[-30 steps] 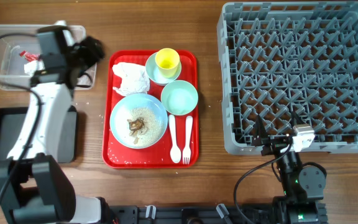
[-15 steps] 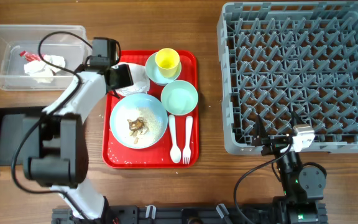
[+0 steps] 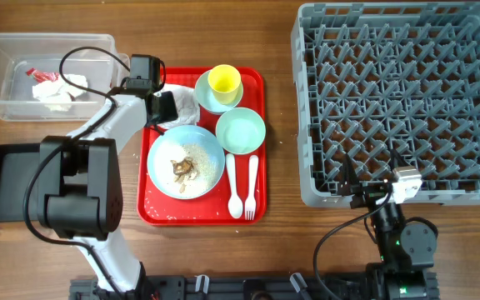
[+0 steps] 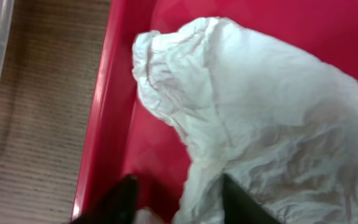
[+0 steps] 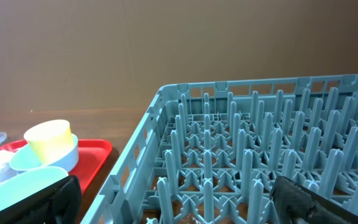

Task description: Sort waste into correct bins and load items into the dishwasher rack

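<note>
Wooden table point(image 3: 282, 250), plain brown wall point(image 5: 166, 43).

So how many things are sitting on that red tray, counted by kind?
Plate: 1
Bowls: 2, the mint green bowl and the light blue bowl
Yellow cup: 1
White cutlery pieces: 2, one beside the other
Crumpled napkin: 1
Total: 7, leaving aside the food scraps on the plate.

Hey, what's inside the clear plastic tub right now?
The clear tub holds a crumpled white napkin and a small red wrapper. Anything beneath the napkin is covered, so I cannot tell.
</note>
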You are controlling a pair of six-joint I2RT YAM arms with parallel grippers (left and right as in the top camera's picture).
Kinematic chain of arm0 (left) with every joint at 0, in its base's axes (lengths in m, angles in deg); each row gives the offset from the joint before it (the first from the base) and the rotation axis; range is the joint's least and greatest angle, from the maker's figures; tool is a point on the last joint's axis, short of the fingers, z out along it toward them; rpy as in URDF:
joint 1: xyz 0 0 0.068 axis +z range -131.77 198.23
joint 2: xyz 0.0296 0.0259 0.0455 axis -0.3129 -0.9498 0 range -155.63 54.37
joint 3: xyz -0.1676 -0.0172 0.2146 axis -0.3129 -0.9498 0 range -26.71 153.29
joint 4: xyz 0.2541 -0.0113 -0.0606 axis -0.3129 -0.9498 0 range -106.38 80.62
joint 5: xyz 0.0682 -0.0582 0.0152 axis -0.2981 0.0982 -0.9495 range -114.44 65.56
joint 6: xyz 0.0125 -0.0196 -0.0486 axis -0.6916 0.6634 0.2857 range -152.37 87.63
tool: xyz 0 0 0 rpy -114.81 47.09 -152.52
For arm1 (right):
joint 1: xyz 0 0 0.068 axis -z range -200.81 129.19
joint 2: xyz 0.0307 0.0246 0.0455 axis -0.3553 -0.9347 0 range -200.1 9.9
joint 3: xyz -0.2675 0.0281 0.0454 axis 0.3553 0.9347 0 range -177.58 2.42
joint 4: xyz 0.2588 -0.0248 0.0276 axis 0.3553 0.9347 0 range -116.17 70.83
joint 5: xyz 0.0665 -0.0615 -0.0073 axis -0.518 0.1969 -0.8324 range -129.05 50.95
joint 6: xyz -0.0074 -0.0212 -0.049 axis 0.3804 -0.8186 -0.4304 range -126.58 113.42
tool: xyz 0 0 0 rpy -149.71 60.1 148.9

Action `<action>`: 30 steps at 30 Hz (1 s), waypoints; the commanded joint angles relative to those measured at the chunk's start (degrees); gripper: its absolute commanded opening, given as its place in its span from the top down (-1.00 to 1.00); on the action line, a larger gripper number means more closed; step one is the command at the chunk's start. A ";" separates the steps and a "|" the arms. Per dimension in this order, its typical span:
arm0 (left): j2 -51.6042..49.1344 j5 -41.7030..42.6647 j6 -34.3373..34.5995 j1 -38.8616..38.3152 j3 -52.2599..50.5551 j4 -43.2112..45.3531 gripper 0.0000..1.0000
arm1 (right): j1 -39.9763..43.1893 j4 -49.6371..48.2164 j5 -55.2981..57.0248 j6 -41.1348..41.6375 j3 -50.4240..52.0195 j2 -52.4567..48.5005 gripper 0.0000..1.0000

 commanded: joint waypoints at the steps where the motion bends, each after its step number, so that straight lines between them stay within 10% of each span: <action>1: -2.38 0.31 -0.39 -0.46 -0.26 -0.09 0.77 | -0.24 -0.28 -0.70 0.74 0.07 0.26 -1.00; 15: 18.43 -2.01 7.39 1.05 -0.11 4.11 0.92 | -0.24 -0.28 -0.70 0.74 0.07 0.26 -1.00; 30: 20.24 -6.10 31.80 22.84 -0.11 7.02 0.92 | -0.24 -0.28 -0.70 0.74 0.07 0.26 -1.00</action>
